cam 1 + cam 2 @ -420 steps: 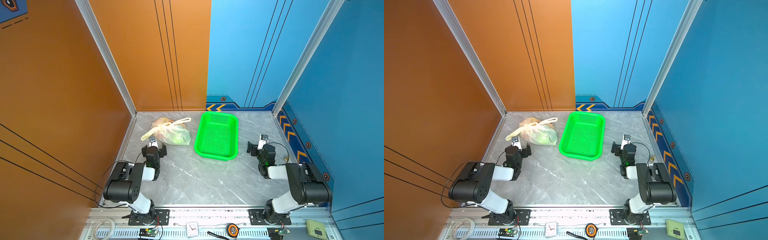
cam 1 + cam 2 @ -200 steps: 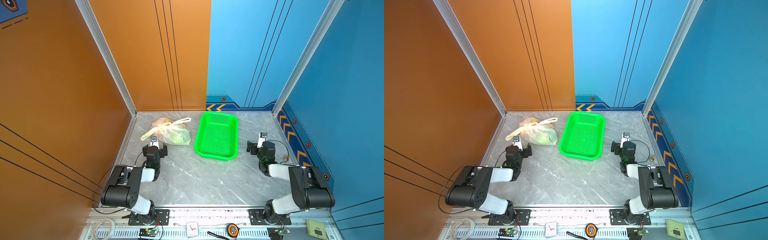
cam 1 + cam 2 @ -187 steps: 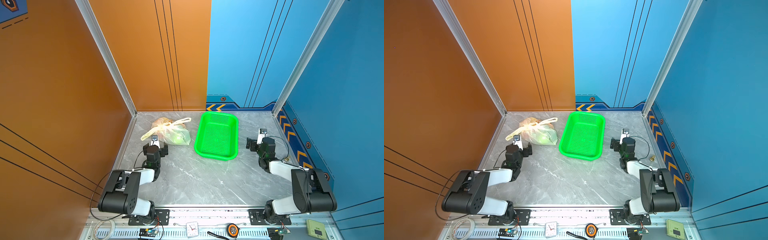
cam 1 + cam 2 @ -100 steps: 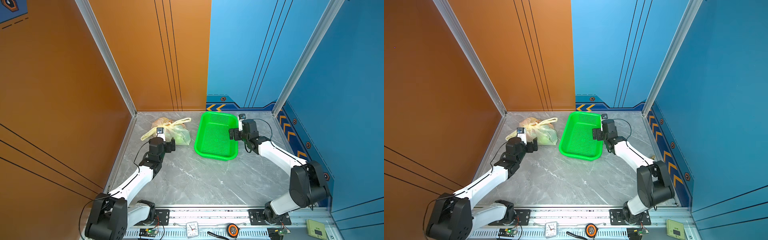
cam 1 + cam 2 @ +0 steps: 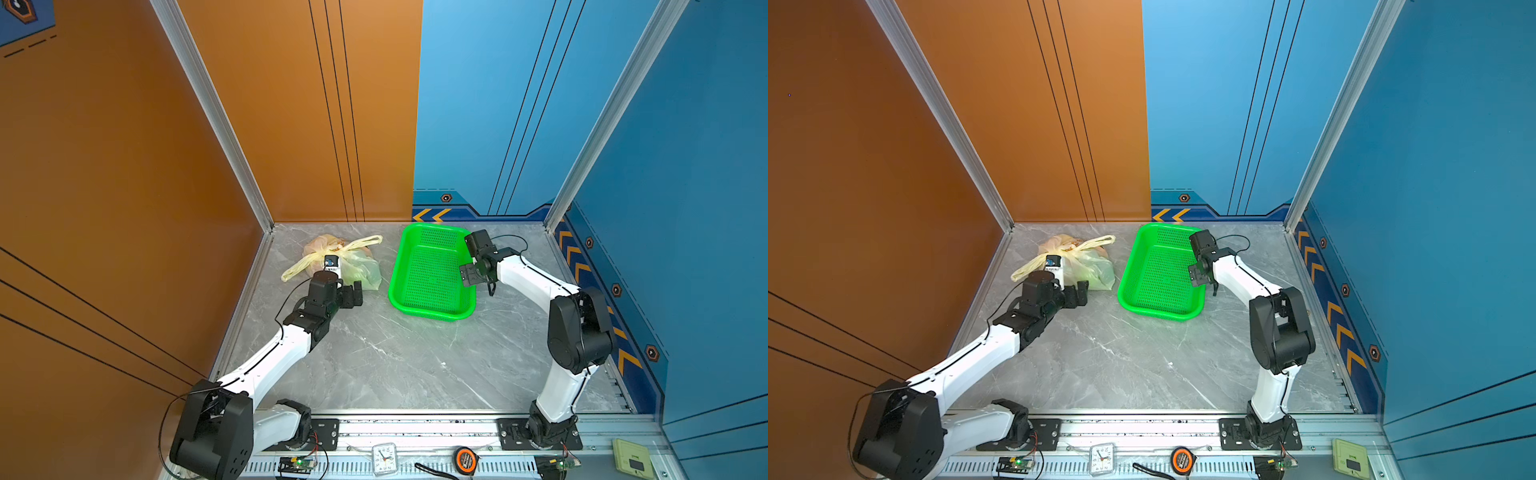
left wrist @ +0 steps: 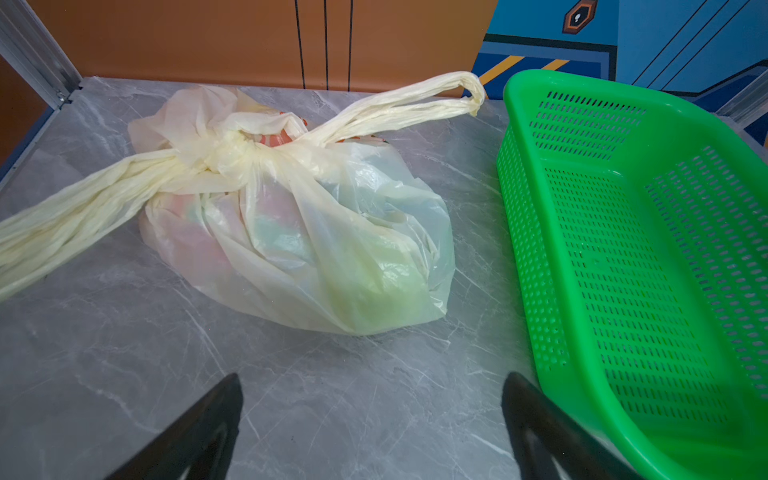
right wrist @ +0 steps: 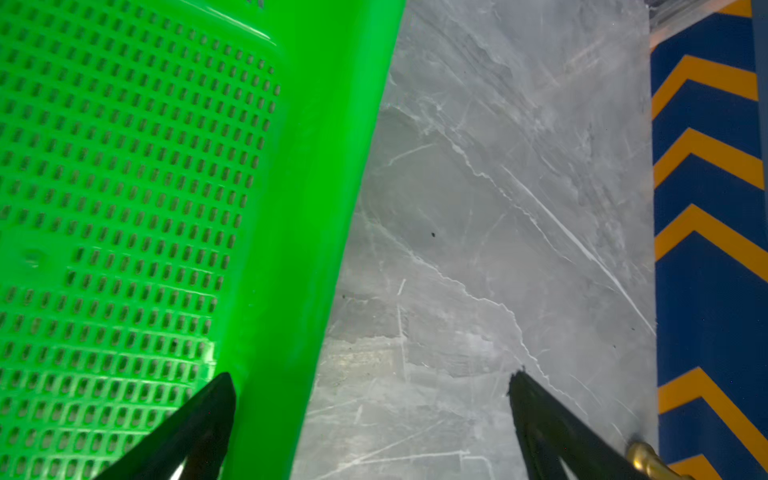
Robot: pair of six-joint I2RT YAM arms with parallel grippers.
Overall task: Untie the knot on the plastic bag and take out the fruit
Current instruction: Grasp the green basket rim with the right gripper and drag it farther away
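**Both arms out, bag tied, nothing gripped**

Against the frames from two seconds back, both arms have unfolded from near the rail. The left gripper (image 5: 352,293) now sits just short of the plastic bag (image 5: 360,267). The right gripper (image 5: 478,282) hangs at the right rim of the green basket (image 5: 432,309). Bag and basket haven't moved.

The bag is thin, translucent and cream-yellow. It lies on the grey table (image 6: 104,353) just left of the basket. The knot (image 6: 226,153) is a tight bunched lump on top, with one loop handle trailing off each side. The fruit (image 6: 386,286) shows only as green and pink blurs through the film.

The left jaws are spread wide and empty, with the bag ahead of the tips and not touching. The right jaws are also wide apart, straddling the basket rim in the wrist view, well away from the bag.
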